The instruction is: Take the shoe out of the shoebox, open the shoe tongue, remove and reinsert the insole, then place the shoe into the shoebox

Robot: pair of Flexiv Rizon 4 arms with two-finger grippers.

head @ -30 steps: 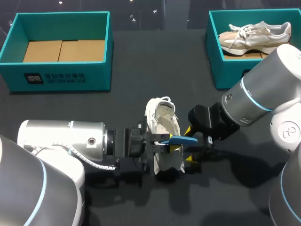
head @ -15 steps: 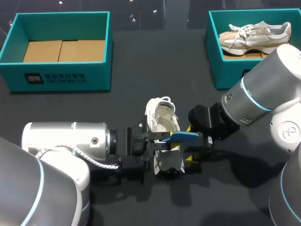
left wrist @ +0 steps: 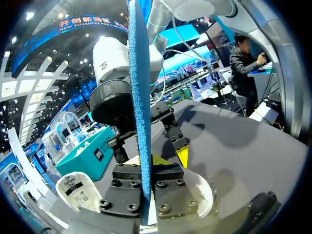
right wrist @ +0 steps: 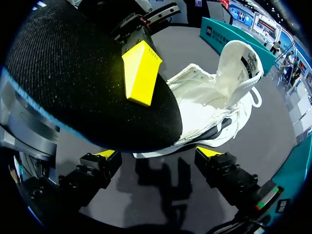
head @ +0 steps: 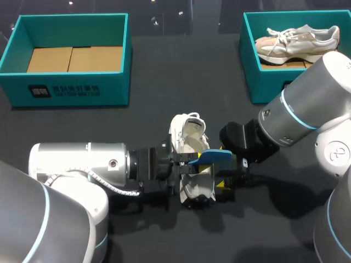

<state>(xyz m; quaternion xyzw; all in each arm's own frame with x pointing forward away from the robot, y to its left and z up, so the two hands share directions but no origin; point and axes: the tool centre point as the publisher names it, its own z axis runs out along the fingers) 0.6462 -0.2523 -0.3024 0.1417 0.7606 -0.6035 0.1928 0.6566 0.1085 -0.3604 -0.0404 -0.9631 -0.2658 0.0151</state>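
Standing at the bench's point(head: 164, 76) far left corner: teal shoebox point(head: 71, 87), open, its cardboard floor showing. Left hand point(head: 189, 164), near the middle of the bench: clamped on a blue insole point(head: 213, 156), which juts over the shoe toward the right arm, black underside down. White shoe point(head: 189, 137): on the bench beneath the insole, tongue raised. Right hand point(head: 221, 167): just beside the shoe, fingers spread wide, gripping nothing. Far right corner: second shoebox point(head: 263, 82), containing a beige-and-white shoe point(head: 296, 41).

Left claw point(left wrist: 145, 187) clamped tight; right claw point(right wrist: 158, 156) spread.
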